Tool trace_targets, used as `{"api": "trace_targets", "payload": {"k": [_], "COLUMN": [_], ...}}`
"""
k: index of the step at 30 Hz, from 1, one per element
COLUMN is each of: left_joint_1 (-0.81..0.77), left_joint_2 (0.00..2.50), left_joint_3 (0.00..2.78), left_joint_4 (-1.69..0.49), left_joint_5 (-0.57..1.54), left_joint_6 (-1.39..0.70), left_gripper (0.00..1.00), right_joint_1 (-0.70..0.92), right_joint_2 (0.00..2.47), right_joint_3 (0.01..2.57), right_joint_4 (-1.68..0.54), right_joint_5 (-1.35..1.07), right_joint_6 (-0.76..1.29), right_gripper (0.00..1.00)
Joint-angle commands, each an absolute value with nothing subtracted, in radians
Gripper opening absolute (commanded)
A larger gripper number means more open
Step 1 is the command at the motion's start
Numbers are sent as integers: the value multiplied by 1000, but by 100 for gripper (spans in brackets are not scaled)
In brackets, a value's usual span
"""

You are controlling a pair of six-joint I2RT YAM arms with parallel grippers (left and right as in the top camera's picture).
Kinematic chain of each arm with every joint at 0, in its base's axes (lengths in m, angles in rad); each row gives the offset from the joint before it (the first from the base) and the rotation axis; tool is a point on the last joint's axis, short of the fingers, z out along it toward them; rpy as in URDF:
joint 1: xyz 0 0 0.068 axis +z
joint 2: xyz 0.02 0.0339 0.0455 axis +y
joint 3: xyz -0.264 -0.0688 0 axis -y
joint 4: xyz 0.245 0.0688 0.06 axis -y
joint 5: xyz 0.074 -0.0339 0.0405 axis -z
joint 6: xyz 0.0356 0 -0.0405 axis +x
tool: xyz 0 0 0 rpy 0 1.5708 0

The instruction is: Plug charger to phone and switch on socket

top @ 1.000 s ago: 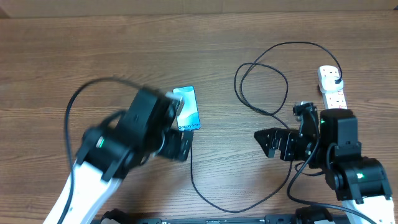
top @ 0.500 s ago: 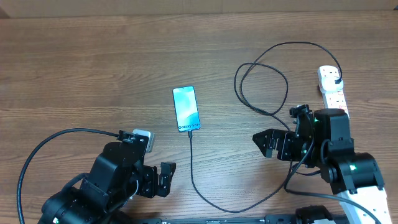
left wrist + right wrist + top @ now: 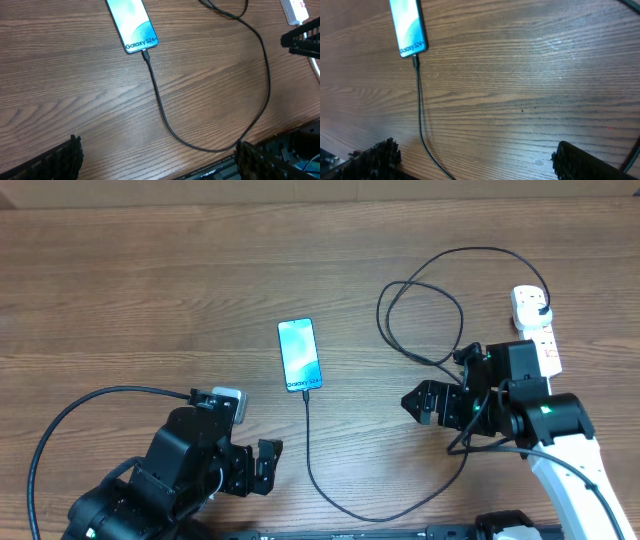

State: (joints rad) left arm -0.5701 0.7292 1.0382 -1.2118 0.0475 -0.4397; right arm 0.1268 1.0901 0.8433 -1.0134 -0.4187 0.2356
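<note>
Phone (image 3: 300,355): lies flat and face up near the middle of the tabletop (image 3: 150,280), screen lit blue-turquoise, "Galaxy S24" lettering at its near end.

Charger (image 3: 307,435): sits with its tiny connector (image 3: 145,53) pushed into the phone's near edge. Runs as a thin black line toward the front of the tabletop, curves rightward, passes by the right arm (image 3: 560,440), loops on the wood beyond it, and ends in a black plug (image 3: 541,308) seated at the far end of the socket.

Socket (image 3: 524,300): rests at the far right of the tabletop, white with red marks, its near part hidden behind the right arm. Cannot tell whether switched on.

Left hand (image 3: 268,467): hovers at the near left, well apart from the phone, pointing right toward the cable. Released, with fingers (image 3: 60,160) spread wide at both lower corners of the left wrist view, grasping nothing.

Right hand (image 3: 415,405): hovers right of the phone, near the cable loops, pointing left. Released likewise, with fingers (image 3: 370,155) far apart at the lower corners of the right wrist view, only bare wood and cable between them.
</note>
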Motion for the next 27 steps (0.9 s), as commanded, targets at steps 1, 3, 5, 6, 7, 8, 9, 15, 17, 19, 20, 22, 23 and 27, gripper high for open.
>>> {"api": "trace_targets", "payload": {"k": [1,3,5,6,7,8,9,15,17,19,20,22,23,27], "left_joint_1": [-571,-549,-507,-480,-447,-419,-381,-144,-90,-55,-36,-7,5,43], "left_joint_2": [697,667,621,595,563,535,499,267,191,141,117,78,62,3], "left_joint_3": [1029,1029,1029,1029,1028,1026,1018,869,768,686,640,550,508,348], "left_joint_4": [-1235,-1255,-1253,-1246,-1231,-1214,-1190,-952,-823,-722,-664,-545,-483,-230], "left_joint_5": [33,33,21,12,-4,-19,-37,-55,-54,-49,-41,-15,1,46], "left_joint_6": [-450,-450,-450,-450,-450,-449,-449,-266,-202,-186,-186,-186,-186,-186], "left_gripper": [100,100,100,100,100,100,100,100,100,100,100,99,100,99], "right_joint_1": [132,132,132,132,132,132,132,132,132,132,132,132,132,132], "right_joint_2": [1123,1141,1158,1164,1171,1176,1181,1188,1188,1188,1188,1188,1188,1188], "right_joint_3": [838,838,838,838,838,838,838,838,838,838,838,838,838,838], "right_joint_4": [-1008,-1008,-1008,-1008,-1008,-1008,-1008,-1008,-1008,-1008,-1008,-1008,-1008,-1008], "right_joint_5": [-420,-420,-420,-420,-420,-420,-420,-420,-420,-420,-420,-420,-420,-420], "right_joint_6": [241,241,241,241,241,241,241,241,241,241,241,241,241,241], "right_gripper": [100,100,100,100,100,100,100,100,100,100,100,100,100,100]}}
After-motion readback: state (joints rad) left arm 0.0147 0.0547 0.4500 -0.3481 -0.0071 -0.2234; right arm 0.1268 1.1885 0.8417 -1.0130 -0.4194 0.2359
